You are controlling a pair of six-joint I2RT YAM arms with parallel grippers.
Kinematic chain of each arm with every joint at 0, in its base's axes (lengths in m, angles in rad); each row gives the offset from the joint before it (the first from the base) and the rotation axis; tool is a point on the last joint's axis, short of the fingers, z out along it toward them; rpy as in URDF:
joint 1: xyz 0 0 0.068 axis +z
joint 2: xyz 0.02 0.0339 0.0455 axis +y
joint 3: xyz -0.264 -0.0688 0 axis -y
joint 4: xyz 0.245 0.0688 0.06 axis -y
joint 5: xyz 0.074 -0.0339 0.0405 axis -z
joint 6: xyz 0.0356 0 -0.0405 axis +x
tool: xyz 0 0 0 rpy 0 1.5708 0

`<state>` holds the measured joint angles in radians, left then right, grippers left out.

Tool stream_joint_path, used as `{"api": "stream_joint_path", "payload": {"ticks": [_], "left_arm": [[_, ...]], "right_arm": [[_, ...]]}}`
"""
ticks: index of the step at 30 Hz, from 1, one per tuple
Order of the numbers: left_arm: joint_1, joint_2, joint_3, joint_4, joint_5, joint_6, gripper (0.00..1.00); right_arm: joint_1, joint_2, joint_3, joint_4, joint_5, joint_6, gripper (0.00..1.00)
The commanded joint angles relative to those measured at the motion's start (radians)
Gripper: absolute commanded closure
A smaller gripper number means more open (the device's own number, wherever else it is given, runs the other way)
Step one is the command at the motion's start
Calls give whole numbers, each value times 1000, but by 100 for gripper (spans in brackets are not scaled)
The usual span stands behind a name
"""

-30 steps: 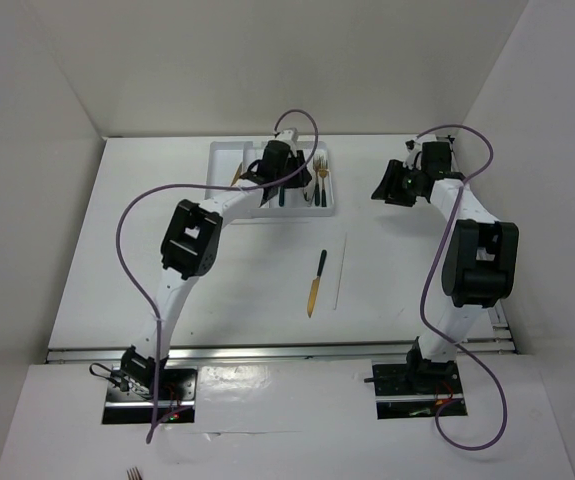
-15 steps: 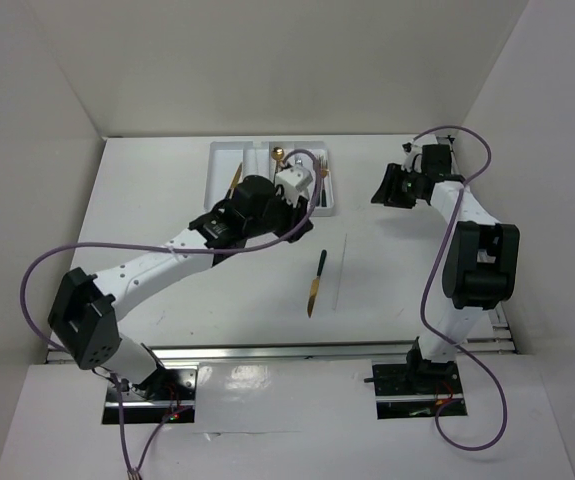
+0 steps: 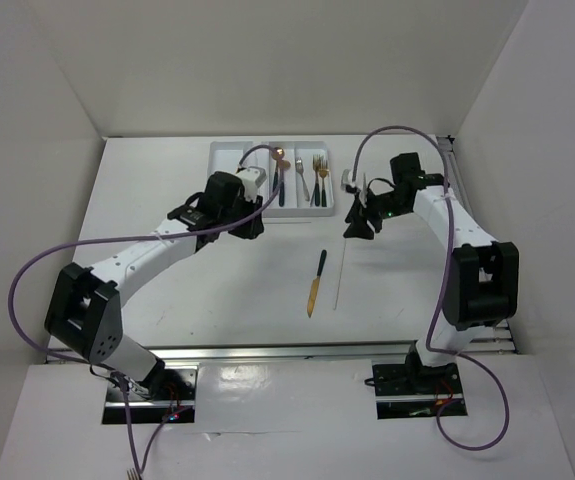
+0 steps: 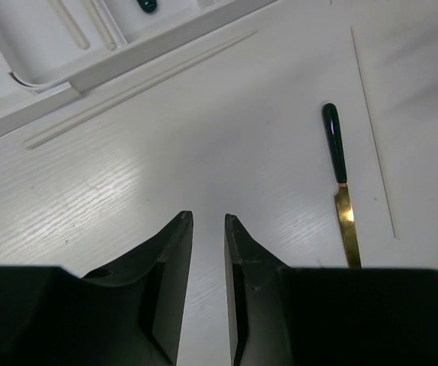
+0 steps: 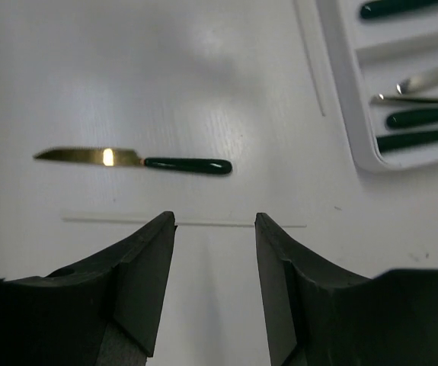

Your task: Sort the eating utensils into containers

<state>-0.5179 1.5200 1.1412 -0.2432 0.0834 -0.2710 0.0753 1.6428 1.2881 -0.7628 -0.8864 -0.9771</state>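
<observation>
While my right pincer [image 5: 214, 221] hangs open over pale stick [image 5: 97, 221] near tray [image 3: 220, 165], left pincer [image 4: 207, 219] barely parted, empty, at tray's front edge.

A robotics lab test cell. A plain white table [image 3: 167, 290] fills the middle of the frame, boxed in by bare white panels [image 3: 27, 180] at the left, back and right. Along the bottom edge, a metal rail [image 3: 267, 350] and bolted base plates [image 3: 142, 400] carry two black-and-white robot arms [image 3: 157, 250], with loose purple cables [image 3: 17, 290] looping off them. A white cutlery tray [image 3: 229, 158] at upper centre and a knife below it are among the household items.
</observation>
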Motion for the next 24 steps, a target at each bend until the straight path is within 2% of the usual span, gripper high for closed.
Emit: {"api": "stream_joint_path", "payload": {"ticks": [1, 6, 10, 16, 24], "left_arm": [[33, -52, 15, -10, 15, -33, 64], [104, -52, 71, -59, 35, -33, 64], [203, -29, 115, -105, 70, -62, 64], [285, -20, 140, -105, 108, -85, 63], [305, -20, 120, -116, 139, -85, 63]], "right_arm": [[50, -20, -6, -260, -28, -608, 46], [113, 43, 28, -435, 78, -1042, 46], [148, 87, 37, -463, 144, -1237, 46], [196, 242, 187, -541, 170, -1341, 46], [235, 370, 278, -501, 170, -1405, 46]]}}
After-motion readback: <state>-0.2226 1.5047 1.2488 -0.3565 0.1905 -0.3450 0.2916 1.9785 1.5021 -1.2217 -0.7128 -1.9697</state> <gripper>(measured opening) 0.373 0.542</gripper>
